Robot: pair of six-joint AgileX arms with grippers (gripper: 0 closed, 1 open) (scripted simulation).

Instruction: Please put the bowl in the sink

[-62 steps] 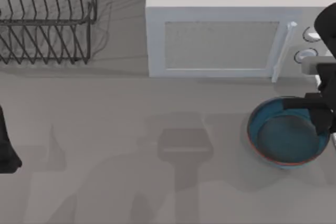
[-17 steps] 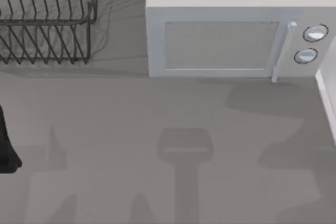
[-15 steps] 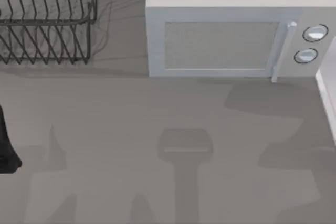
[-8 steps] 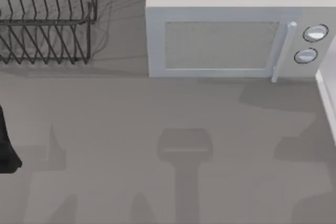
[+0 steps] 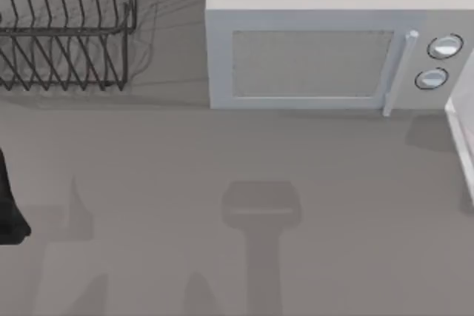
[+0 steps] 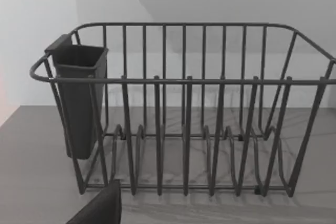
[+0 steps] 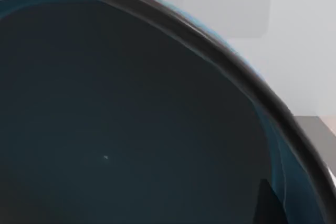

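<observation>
Blue bowl (image 7: 131, 119) looms close before right wrist camera.

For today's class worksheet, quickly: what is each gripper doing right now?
Left gripper: parked at the table's left edge, state cannot be told.
Right gripper: cannot be told; bowl close before its camera.

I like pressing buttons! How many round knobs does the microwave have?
2, both on the right end of the microwave front: the upper knob and the lower knob just beneath it. None look hidden.
</observation>
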